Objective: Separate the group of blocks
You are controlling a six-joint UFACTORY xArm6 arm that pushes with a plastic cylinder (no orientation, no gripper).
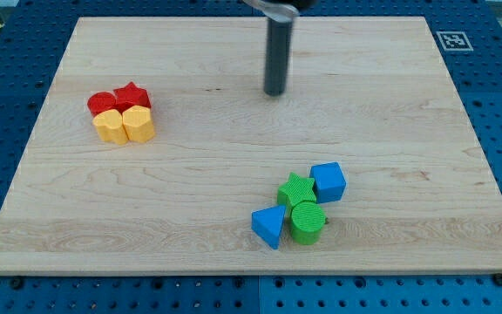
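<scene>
Pale wood makes up the worktop (234,174), and two clusters of blocks sit on it. Near the left edge, toward the far-left corner, four blocks are packed together and touching: a red cylinder (101,102) and a red star (132,96) behind, a yellow block (108,126) and a second yellow block (139,124) in front; I cannot make out the yellow shapes. Toward the near edge, right of centre, the other cluster is bunched: a green star (296,189), a blue cube (328,181) touching it on the right, a green cylinder (307,221) in front and a blue triangle (268,227) at its left. I carry no pincer, only a dark rod; my tip (274,92) rests near the far edge, around the middle, well apart from both clusters.
</scene>
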